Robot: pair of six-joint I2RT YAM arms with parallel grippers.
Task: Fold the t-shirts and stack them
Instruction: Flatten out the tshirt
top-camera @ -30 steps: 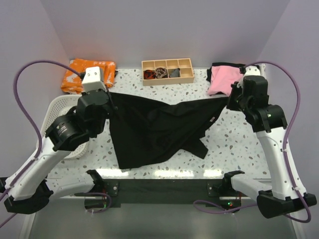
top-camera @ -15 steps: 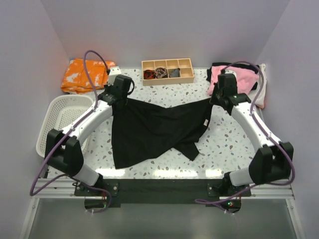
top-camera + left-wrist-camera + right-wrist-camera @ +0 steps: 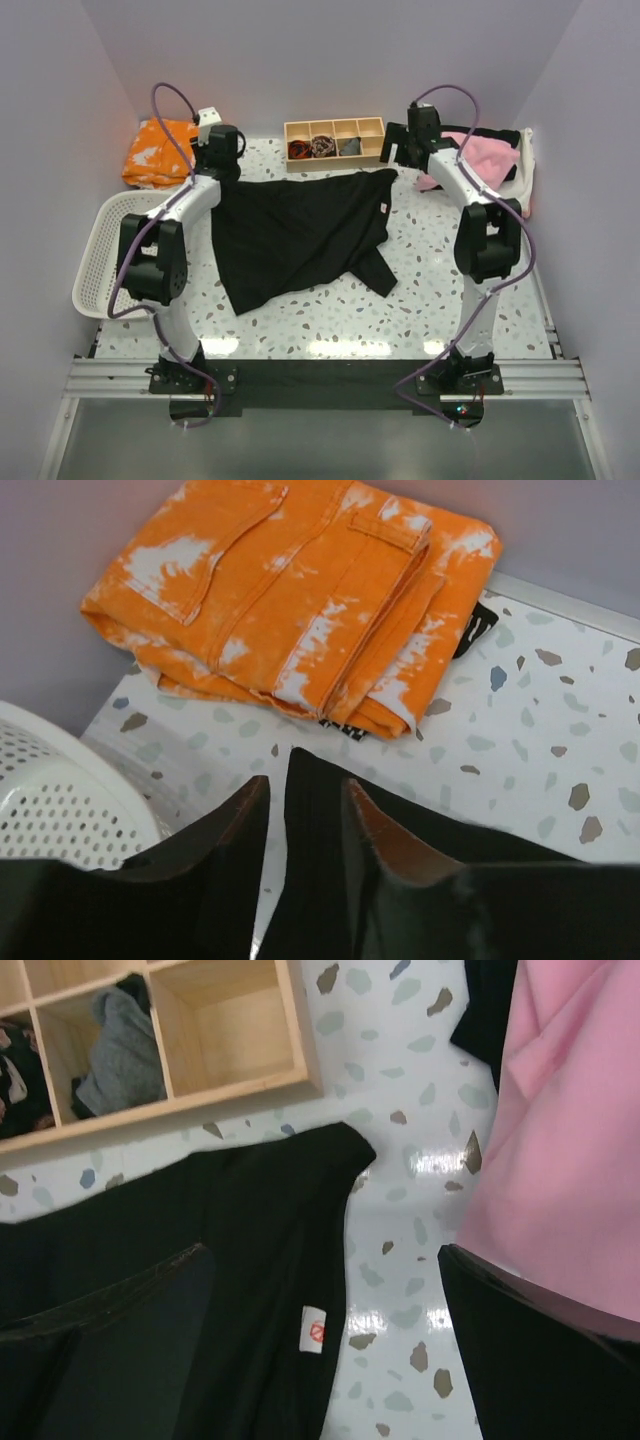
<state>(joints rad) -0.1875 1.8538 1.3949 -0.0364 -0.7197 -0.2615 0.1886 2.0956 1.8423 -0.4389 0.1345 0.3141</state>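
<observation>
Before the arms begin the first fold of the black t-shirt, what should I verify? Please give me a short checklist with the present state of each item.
1. Right hand open: ok, its fingers stand wide apart.
2. Left hand free of the black t-shirt: ok, its fingers hold nothing.
3. Shirt spread flat: not ok; the near part is bunched and twisted.
4. Shirt apart from the wooden tray: ok, a gap shows between them.
5. Shirt apart from the orange cloth: ok.
6. Shirt apart from the pink t-shirt: ok.
</observation>
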